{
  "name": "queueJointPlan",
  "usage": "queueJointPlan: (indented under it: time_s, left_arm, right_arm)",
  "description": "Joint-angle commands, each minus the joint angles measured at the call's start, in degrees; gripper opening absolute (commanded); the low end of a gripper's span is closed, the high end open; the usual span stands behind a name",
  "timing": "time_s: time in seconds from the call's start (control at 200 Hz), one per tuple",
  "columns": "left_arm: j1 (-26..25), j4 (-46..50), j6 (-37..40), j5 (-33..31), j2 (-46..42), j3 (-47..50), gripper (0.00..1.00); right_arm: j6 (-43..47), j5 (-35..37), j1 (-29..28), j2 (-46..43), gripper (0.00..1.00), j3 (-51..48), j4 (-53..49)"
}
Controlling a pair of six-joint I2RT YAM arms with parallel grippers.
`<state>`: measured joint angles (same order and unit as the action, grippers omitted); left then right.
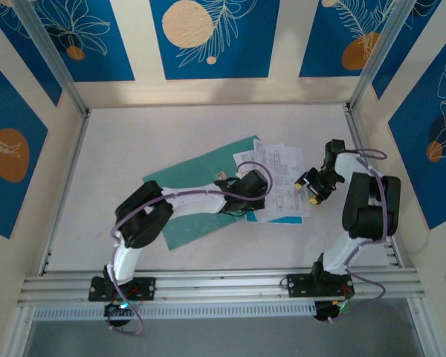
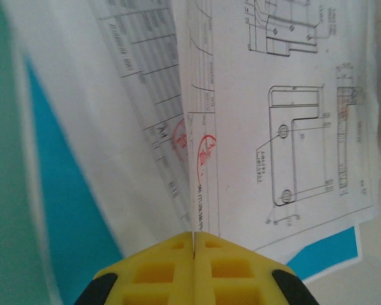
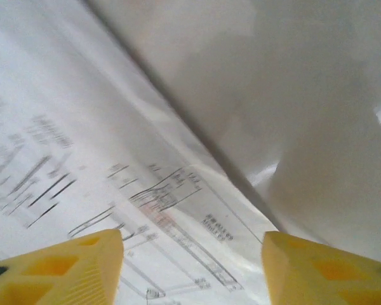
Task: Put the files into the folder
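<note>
My left hand (image 2: 193, 238) is pressed together, pinching one sheet of the files (image 2: 292, 127). My right hand (image 3: 192, 240) hangs spread over them. They overlap the 3 o'clock edge of the folder (image 1: 197, 169) on the tabletop (image 1: 134, 141).

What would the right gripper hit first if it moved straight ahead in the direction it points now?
Most likely the files: the open right gripper aims at the top printed sheet, close ahead. The bare table lies beyond its edge, though depth is unclear.
</note>
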<state>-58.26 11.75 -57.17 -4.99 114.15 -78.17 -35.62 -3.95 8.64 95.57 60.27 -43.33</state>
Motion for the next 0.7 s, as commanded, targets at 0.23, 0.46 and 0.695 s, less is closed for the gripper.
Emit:
queueJointPlan:
  time_s: [0.23,0.46,0.695]
  left_arm:
    - [5.6,9.0,1.2,0.6,-18.6,16.4,0.00]
    - [10.3,16.5,5.5,-2.0,-27.2,24.0,0.00]
    - [13.7,21.6,10.3,-3.6,-29.2,26.0,0.00]
  right_arm:
    - [-2.6,-9.0,-8.5,-11.8,0.62,-2.1,3.7]
    - [-5.0,-13.3,-19.2,-6.8,0.59,0.3,10.6]
    - [-6.2,-11.8,-27.4,3.1,0.57,7.2,11.1]
